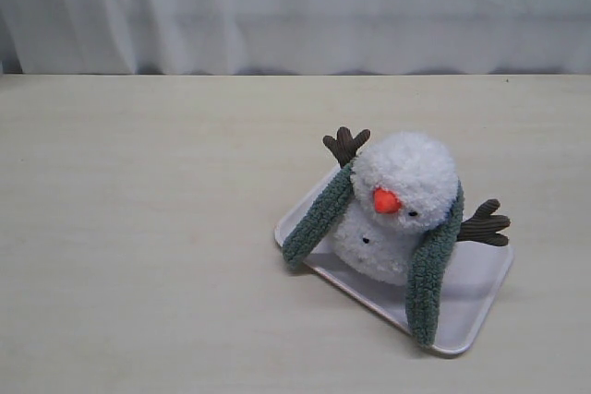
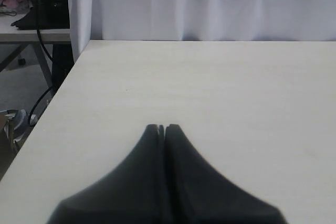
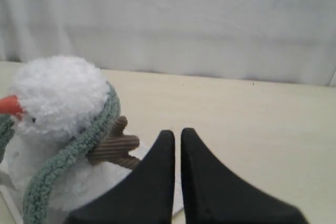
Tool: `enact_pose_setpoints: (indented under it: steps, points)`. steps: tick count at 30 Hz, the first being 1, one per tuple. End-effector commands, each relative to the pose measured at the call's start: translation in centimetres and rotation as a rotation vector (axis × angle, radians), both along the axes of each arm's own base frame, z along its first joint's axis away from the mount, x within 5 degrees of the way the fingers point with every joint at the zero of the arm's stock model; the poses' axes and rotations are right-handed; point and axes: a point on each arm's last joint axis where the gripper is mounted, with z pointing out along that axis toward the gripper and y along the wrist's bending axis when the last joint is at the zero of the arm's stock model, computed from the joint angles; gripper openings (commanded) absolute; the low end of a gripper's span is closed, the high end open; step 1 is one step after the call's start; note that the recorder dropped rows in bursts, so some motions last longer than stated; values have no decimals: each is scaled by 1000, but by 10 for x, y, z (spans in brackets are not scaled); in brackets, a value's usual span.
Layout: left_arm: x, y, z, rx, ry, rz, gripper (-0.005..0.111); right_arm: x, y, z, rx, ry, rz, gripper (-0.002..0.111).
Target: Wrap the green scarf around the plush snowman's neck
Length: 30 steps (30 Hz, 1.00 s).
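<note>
The plush snowman (image 1: 402,205) sat on a white tray (image 1: 480,288) toward the right of the tabletop (image 1: 148,228), leaning with its orange nose (image 1: 386,200) pointing forward. The green scarf (image 1: 434,269) ran behind the head and over both shoulders, its 2 ends hanging down in front, 1 on each side of the body, uncrossed. The snowman's neck (image 3: 79,148) was covered at the back and sides only, so the drape looked done and the wrap proper not yet made. The left hand (image 2: 161,127) hung over bare tabletop, well apart from the toy, fingers pressed together and empty. The right hand (image 3: 177,132) was still well short of the snowman's brown twig arm (image 3: 113,142), fingers nearly together with a thin slit between, holding nothing. The next move probably called for 1 hand to part, pinch a hanging end and carry it across the front.
</note>
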Motion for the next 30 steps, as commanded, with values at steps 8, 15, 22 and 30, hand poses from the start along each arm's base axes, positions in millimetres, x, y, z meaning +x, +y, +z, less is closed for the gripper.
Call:
enact_pose_setpoints:
  steps: [8,15,22,30]
  points:
    - [0,0,0,2,-7,-1,0,-2,-3,-13,-21,131,-29,4]
    - [0,0,0,2,-7,-1,0,-2,-2,-13,-4,131,-22,4]
    - [0,0,0,2,-7,-1,0,-2,-2,-13,-22,130,-18,4]
    - [0,0,0,2,-7,-1,0,-3,-1,-13,2,137,-14,4]
